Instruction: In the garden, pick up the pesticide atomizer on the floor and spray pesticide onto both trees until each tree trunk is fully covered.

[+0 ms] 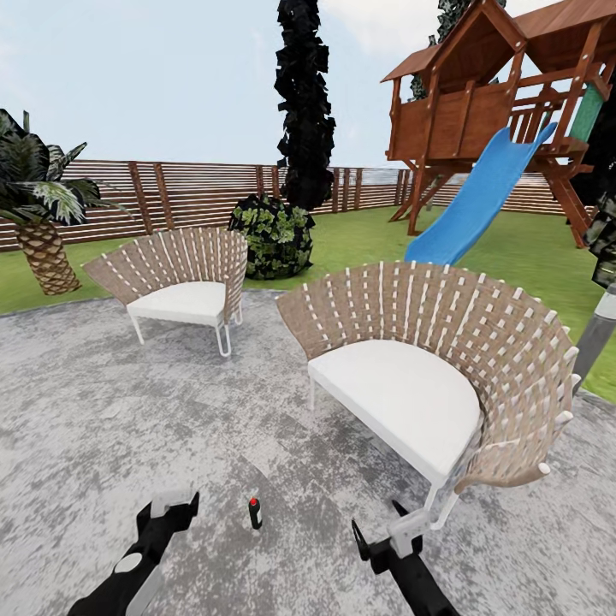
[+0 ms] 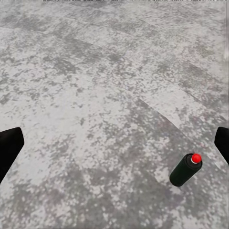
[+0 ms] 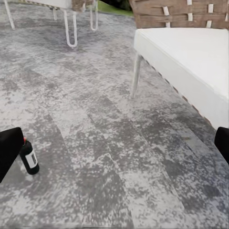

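L gripper wide, empty | R gripper wide, empty | atomizer upright btwn both, on grey paving

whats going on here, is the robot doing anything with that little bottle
Not yet. The small dark spray bottle with a red top stands upright on the grey paved ground, between the robot's two arms. The left gripper and right gripper both hang open and empty on either side of it, touching nothing. Two woven chairs with white cushions sit just ahead, with lawn, a wooden fence and a playhouse slide beyond. The pickup hasn't started.
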`<state>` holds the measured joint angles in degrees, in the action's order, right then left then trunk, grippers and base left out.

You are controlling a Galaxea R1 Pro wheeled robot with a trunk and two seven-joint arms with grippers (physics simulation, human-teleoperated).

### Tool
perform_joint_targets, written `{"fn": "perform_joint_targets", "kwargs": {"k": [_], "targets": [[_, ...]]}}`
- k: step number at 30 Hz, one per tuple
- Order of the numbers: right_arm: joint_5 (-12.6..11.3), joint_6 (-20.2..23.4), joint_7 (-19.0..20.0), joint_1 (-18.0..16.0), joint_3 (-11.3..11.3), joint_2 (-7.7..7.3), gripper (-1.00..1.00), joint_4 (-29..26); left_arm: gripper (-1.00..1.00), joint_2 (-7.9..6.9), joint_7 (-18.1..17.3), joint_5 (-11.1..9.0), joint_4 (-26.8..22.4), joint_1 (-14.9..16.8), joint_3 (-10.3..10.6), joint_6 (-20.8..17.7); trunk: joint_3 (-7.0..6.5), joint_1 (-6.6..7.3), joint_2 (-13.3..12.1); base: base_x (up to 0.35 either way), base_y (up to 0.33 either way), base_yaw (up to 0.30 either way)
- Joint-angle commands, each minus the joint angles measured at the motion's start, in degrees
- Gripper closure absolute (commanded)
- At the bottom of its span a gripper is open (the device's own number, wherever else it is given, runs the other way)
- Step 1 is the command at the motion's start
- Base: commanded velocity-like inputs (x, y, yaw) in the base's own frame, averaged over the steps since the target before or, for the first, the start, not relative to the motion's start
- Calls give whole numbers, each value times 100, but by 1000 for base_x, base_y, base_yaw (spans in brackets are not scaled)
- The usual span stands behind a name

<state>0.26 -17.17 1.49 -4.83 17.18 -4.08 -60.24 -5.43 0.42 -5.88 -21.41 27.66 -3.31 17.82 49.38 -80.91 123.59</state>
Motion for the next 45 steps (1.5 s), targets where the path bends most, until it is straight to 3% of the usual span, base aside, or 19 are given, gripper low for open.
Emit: {"fn": "perform_joint_targets", "kwargs": {"k": [1, 14, 19, 31, 45], "targets": [[3, 1, 54, 0, 8, -10, -100, 1, -100, 3, -2, 6, -16, 1, 2, 3, 0, 0, 0, 0, 0, 0], [-8, -6, 150, -1, -12, -49, -100, -6, -100, 12, -36, 1, -83, 25, 23, 2, 36, -44, 80, 0, 0, 0], [-8, -6, 141, -1, -13, -49, -100, 9, -100, 54, -58, 0, -343, 28, 23, -5, 160, -154, 281, 0, 0, 0], [-17, -6, 133, -1, -21, -49, -100, -4, -100, 78, -68, -1, -390, 27, 23, -6, 483, -417, 762, 0, 0, -9], [-17, -6, 132, -1, -22, -49, -100, -14, -100, 78, -62, 2, -383, 21, 23, -6, 837, -725, 1324, 0, 0, -196]]}}
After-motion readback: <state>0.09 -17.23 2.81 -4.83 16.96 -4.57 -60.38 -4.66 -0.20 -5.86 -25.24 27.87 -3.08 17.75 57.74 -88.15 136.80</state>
